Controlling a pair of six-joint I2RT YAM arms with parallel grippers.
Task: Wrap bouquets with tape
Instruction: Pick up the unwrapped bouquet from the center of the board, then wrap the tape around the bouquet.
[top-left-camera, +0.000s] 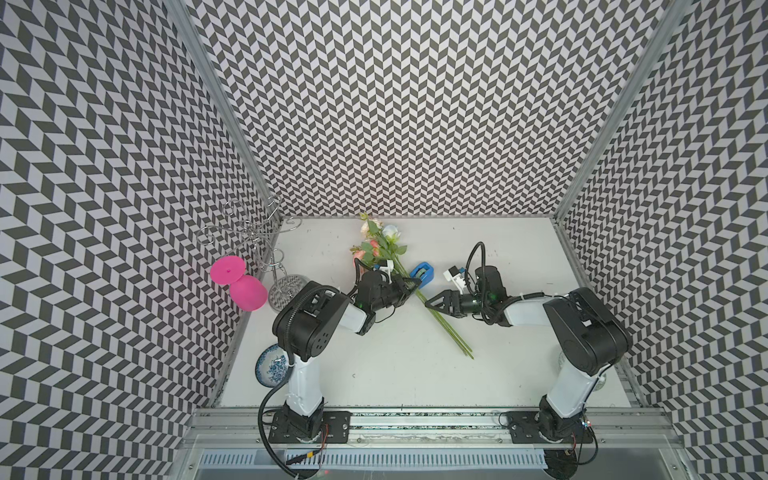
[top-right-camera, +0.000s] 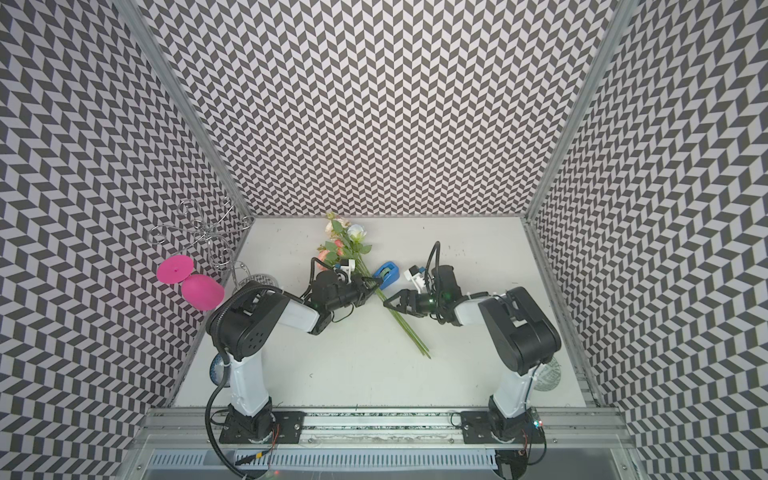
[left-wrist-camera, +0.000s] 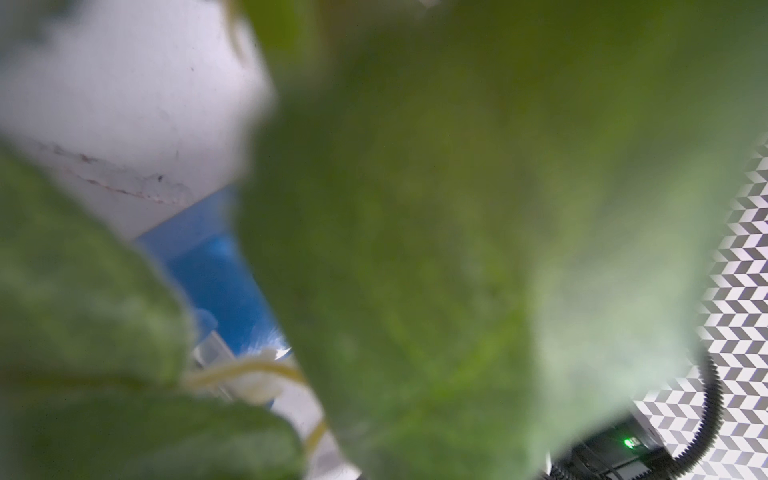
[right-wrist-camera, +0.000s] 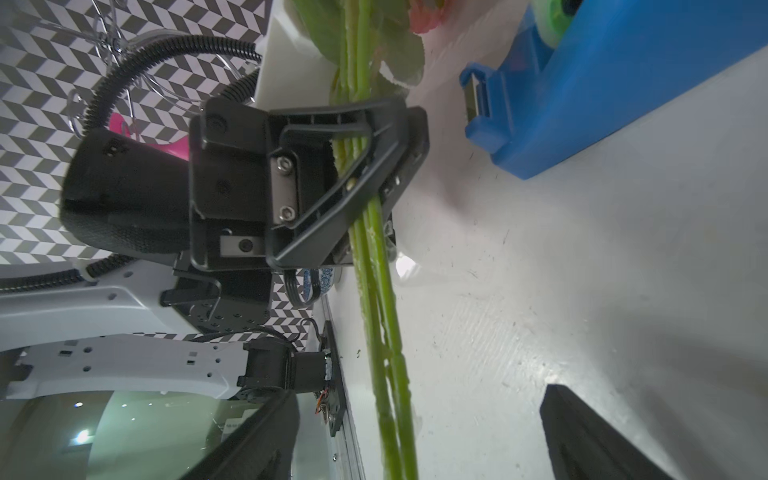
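We record, well to the left of the left gripper (top-left-camera: 413, 286), a pink goblet (top-left-camera: 248, 293), tilted, just beside a silver wire stand (top-left-camera: 249, 235) with a round perforated base (top-left-camera: 286, 290). Left of that gripper and nearer the table's front edge, a blue-and-white bowl (top-left-camera: 272, 365), partly hidden. Well to the right of the right gripper (top-right-camera: 388, 302), a patterned dish (top-right-camera: 548, 374), mostly hidden. Beneath both grippers, a white table (top-left-camera: 395, 374); around it, chevron-patterned walls (top-left-camera: 415, 104).

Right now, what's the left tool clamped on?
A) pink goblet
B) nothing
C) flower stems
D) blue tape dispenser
C: the right wrist view shows the left tool shut on the flower stems, with the tape dispenser standing apart from it.
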